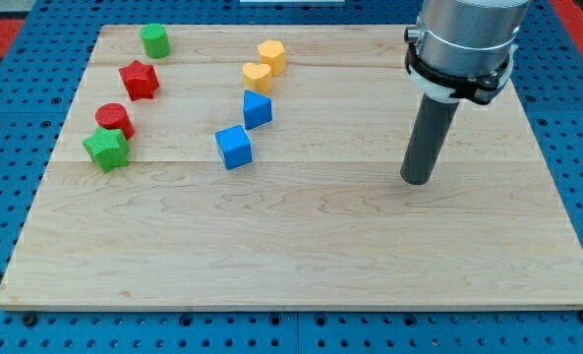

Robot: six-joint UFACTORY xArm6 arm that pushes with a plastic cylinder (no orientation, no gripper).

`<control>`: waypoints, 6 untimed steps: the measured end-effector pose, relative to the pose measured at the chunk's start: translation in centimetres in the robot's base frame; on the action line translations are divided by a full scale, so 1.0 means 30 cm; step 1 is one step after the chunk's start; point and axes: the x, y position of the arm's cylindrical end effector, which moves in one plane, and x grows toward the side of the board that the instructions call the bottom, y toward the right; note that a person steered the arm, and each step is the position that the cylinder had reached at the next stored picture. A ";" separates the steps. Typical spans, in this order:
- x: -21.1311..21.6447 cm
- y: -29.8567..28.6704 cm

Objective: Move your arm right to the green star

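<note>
One dark cylindrical rod ends in my tip (pixel 418 181), holding nothing, on bare pale wooden board (pixel 301 256) well right of the ridged green plastic star (pixel 106 148) touching a red cylinder (pixel 115 119).

Pale wooden board (pixel 301 265) on a blue perforated table (pixel 16 88), evenly lit

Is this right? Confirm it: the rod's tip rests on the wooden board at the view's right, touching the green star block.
Not touching. In the camera view my tip stands at the view's right on the wooden board, far from the green star block, which sits at the view's left against the red cylinder block.
</note>
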 end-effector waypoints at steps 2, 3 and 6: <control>0.054 -0.105; 0.045 -0.155; -0.055 -0.167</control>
